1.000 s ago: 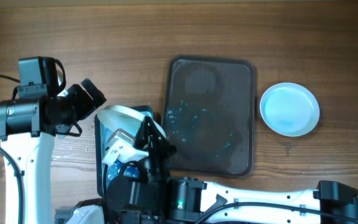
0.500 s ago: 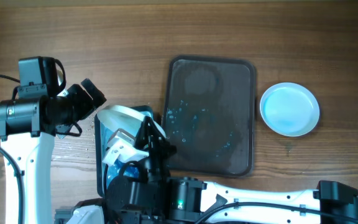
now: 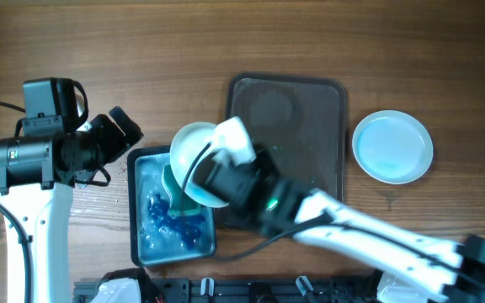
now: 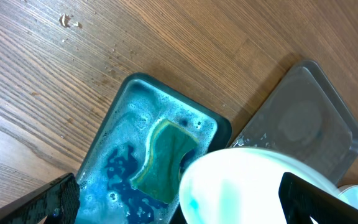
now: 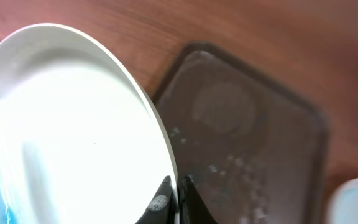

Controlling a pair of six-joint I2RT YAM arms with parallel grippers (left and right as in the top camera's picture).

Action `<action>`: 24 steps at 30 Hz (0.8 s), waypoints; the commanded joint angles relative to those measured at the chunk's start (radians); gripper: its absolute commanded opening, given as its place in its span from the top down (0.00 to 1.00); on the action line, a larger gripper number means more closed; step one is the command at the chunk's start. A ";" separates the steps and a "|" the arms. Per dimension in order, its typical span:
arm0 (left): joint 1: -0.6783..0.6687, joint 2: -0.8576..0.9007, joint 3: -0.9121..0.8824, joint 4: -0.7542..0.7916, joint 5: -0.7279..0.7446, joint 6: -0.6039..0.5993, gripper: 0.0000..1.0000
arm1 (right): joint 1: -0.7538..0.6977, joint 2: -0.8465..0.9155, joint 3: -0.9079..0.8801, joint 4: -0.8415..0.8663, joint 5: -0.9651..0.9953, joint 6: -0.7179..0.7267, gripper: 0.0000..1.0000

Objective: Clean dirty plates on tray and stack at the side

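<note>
My right gripper [image 5: 174, 190] is shut on the rim of a white plate [image 3: 196, 160], held tilted above the right edge of the blue soapy basin [image 3: 141, 220]; the plate also shows in the right wrist view [image 5: 73, 130] and the left wrist view [image 4: 247, 190]. A green sponge [image 4: 163, 158] lies in the basin's foam [image 4: 114, 180]. The dark grey tray [image 3: 306, 109] is wet and holds no plates. A clean light-blue plate [image 3: 392, 147] sits on the table right of the tray. My left gripper [image 4: 179, 205] is open and empty above the basin's left side; its arm [image 3: 49, 151] is at the left.
The wooden table [image 3: 141, 50] lies bare at the back. A few crumbs [image 4: 67, 22] lie left of the basin. A dark rack edge [image 3: 226, 290] runs along the table's front.
My right arm has swung down and right, moving the white plate towards the tray. The sponge and foam are now uncovered. The left arm has not moved.
</note>
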 commanded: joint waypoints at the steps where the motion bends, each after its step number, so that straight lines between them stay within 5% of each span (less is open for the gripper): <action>1: 0.006 -0.005 0.014 0.001 -0.017 0.008 0.00 | -0.098 -0.177 0.014 -0.001 -0.348 0.012 0.96; 9: 0.006 -0.005 0.014 0.001 -0.017 0.008 0.00 | -0.012 -0.206 0.013 -0.046 -0.248 -0.027 0.96; 17: 0.006 -0.005 0.014 0.001 -0.017 0.008 0.00 | 0.344 -0.072 0.013 -0.058 0.385 -0.157 0.96; 24: 0.006 -0.005 0.014 0.001 -0.017 0.008 0.00 | 0.431 0.125 0.013 0.073 0.632 -0.432 0.96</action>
